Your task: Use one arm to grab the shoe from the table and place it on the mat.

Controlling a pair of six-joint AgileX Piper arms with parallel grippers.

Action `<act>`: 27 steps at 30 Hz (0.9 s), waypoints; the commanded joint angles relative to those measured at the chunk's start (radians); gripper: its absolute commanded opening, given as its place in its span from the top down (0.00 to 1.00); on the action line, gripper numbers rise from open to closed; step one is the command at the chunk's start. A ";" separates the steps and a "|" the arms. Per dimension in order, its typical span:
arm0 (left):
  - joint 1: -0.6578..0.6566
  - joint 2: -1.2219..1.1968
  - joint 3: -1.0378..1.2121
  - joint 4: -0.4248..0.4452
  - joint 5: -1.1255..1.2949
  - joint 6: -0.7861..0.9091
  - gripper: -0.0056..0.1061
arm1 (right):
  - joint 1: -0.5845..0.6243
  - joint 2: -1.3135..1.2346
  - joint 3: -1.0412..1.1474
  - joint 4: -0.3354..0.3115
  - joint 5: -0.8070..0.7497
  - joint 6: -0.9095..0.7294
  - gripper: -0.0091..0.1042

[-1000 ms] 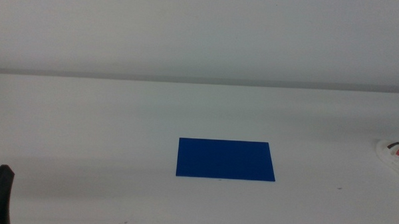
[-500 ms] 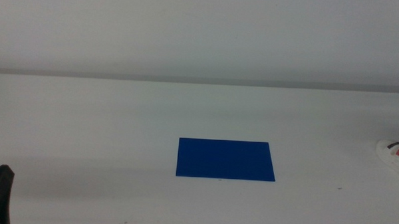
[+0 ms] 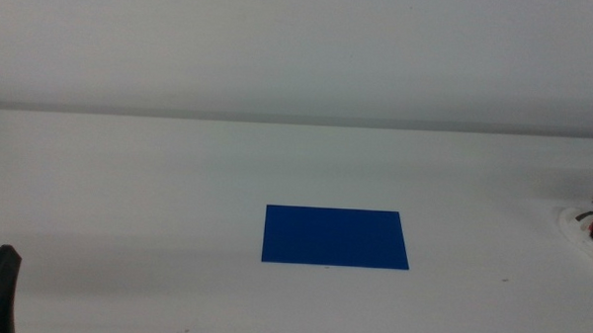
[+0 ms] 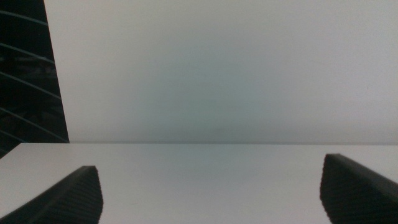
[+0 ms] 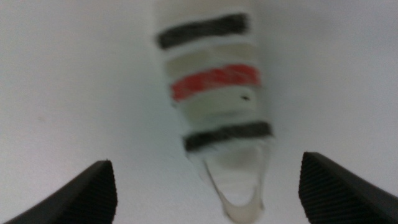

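From my remote station: right gripper (image 5: 205, 186) hangs directly over the shoe (image 5: 217, 106), jaws spread wide, grasping nothing. The shoe lies on the table (image 3: 128, 180) at its far right edge, mostly cut off in the middle view, well apart from the mat (image 3: 336, 237). Left gripper (image 4: 211, 193) waits, also spread.

Open table, one blocked spot at the right edge

Bare white table (image 3: 177, 182) all around the flat blue mat (image 3: 336, 237), nothing standing on or beside it. At the far right, the shoe (image 5: 214, 93) lying between the wide-spread jaws of the right gripper (image 5: 208, 186), free table on both flanks. Left gripper (image 4: 211, 193) parked well above the near left corner, jaws apart.
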 commanded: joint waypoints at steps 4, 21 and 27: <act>-0.004 -0.041 0.043 -0.002 -0.011 -0.006 0.11 | 0.010 0.007 -0.008 -0.014 -0.012 -0.008 0.23; -0.004 -0.041 0.043 -0.002 -0.011 -0.006 0.11 | 0.010 0.092 -0.008 -0.057 -0.063 -0.013 0.31; -0.004 -0.041 0.043 -0.002 -0.011 -0.006 0.11 | 0.010 0.119 -0.008 -0.055 -0.088 -0.027 0.50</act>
